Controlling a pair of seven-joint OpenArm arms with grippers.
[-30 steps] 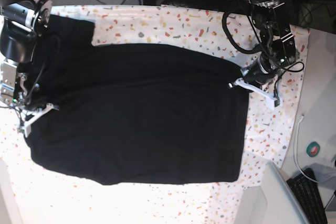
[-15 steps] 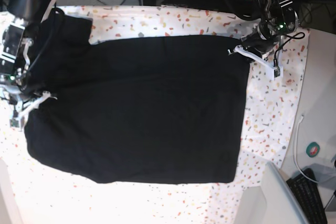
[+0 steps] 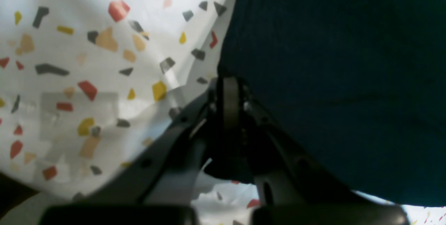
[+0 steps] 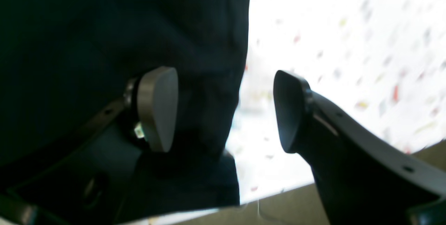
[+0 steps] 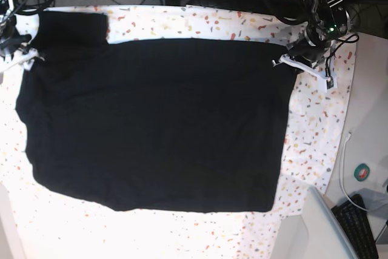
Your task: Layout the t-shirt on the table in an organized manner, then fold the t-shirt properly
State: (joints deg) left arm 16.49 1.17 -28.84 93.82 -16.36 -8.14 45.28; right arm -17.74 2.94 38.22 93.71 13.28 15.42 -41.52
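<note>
Since the earlier frames, both grippers have travelled toward the top of the base view, and the black cloth between them has been drawn up and stretched flatter; its upper edge now lies straighter near the top of the frame.

2 grippers are visible. The left gripper (image 5: 280, 62), at the upper right of the base view, has its jaws pressed together and clamped on the corner of the t-shirt (image 5: 157, 125); the left wrist view shows the 2 pads meeting on the dark edge of the cloth. The right gripper (image 5: 24, 60), at the upper left edge of the base view, has its jaws apart. In the right wrist view its 2 fingers (image 4: 156, 108) stand with a wide gap between them, 1 in front of the black cloth and 1 over the bright cover, and nothing is gripped.

1 t-shirt lies spread over the middle of the table (image 5: 315, 125), with 1 sleeve pointing to the upper left corner. The speckled cover shows on all 4 sides of the shirt.
</note>
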